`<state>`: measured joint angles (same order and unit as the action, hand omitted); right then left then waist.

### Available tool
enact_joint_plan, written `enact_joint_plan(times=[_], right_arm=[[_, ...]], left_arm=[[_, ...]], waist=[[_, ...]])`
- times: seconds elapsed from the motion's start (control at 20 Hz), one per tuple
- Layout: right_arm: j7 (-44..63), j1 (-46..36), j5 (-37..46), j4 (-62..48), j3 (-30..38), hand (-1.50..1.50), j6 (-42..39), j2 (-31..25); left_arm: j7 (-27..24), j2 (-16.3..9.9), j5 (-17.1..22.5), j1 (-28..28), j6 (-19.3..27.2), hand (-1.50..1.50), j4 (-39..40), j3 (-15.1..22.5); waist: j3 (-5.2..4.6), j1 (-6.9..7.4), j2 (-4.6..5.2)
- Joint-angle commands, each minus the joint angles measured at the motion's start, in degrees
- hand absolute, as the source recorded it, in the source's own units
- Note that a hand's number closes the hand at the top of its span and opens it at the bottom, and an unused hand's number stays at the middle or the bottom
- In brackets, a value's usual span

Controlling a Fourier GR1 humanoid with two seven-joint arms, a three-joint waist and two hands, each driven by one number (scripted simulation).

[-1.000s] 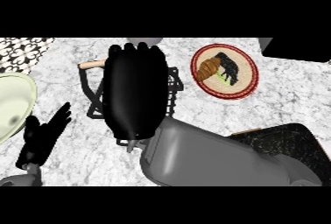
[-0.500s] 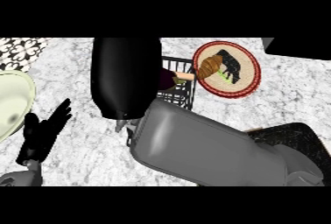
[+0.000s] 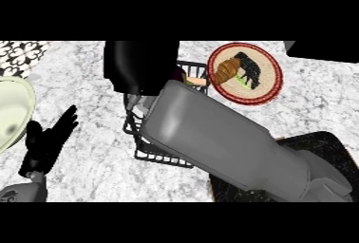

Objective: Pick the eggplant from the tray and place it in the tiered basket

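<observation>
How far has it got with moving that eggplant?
The pickup looks done: the right hand hangs over the basket, and a bit of dark purple with a green stem end shows beside it, probably the eggplant. Letting go in the basket is left. The left hand rests open.

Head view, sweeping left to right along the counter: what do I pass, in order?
Pale green plate at the left edge → resting black left hand → black wire tiered basket → round red-rimmed woven plate holding a brown croissant.
</observation>
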<state>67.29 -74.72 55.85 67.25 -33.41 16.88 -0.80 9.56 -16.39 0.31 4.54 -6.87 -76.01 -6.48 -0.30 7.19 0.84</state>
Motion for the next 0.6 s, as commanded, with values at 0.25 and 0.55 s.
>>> enact_joint_plan(times=[0.25, 0.55], right_arm=[[3.87, -9.29, 0.78, -17.78, -5.57, 1.50, -11.94, 0.77], [-3.01, -16.80, -4.36, -25.57, -7.40, 1.50, -18.36, 0.77]], left_arm=[[-0.83, -1.21, 0.93, -1.68, -0.46, 0.00, 0.01, -1.89], [0.84, -0.95, 1.15, -0.76, -0.09, 0.00, -0.12, -2.14]], waist=[[-0.01, -2.32, -0.66], [0.09, -3.08, -0.44]])
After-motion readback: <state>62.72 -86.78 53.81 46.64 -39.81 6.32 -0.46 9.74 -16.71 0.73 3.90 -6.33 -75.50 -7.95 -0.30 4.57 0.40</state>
